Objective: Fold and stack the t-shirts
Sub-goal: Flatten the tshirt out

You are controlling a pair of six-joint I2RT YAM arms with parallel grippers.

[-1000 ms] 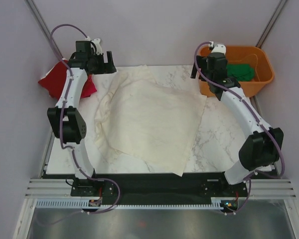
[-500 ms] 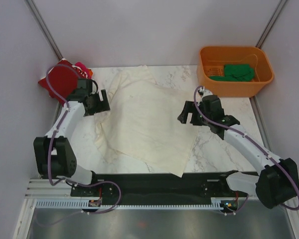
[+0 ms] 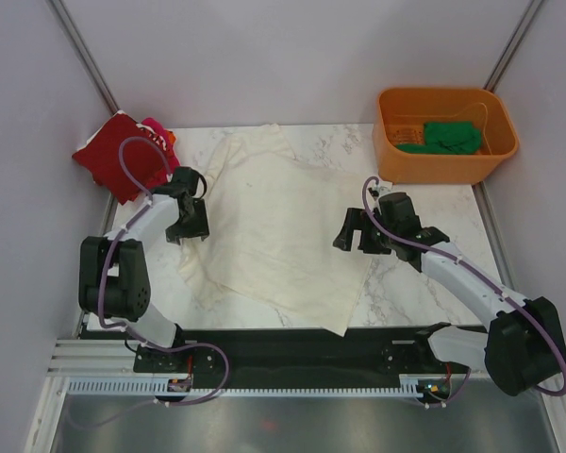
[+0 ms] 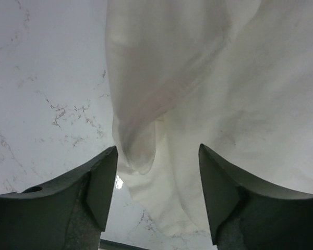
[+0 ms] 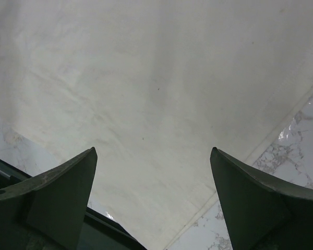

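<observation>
The cream-white t-shirt [image 3: 283, 226] lies spread and rumpled over the marble table [image 3: 424, 203], and everything else is placed from it. The left gripper [image 3: 187, 229] hangs over the shirt's left edge, where the cloth bunches into a soft hanging fold. In the left wrist view its two fingers [image 4: 101, 182] stand apart with that fold below the gap. Neither finger pinches the cloth, so this pincer is released and holds nothing. The right gripper [image 3: 354, 236] hovers over the shirt's right edge, close to where the hem meets bare marble. The right wrist view shows its jaws spread wide above smooth cream cloth, also released and empty. Beyond the shirt's far left corner, at the table's edge, lies the dark red t-shirt [image 3: 108, 151]. The magenta-pink t-shirt [image 3: 156, 127] peeks out just beside the red one, on the side nearer the cream shirt. Past the shirt's far right corner stands the orange tub [image 3: 396, 160], with the green t-shirt [image 3: 450, 137] crumpled inside it.
</observation>
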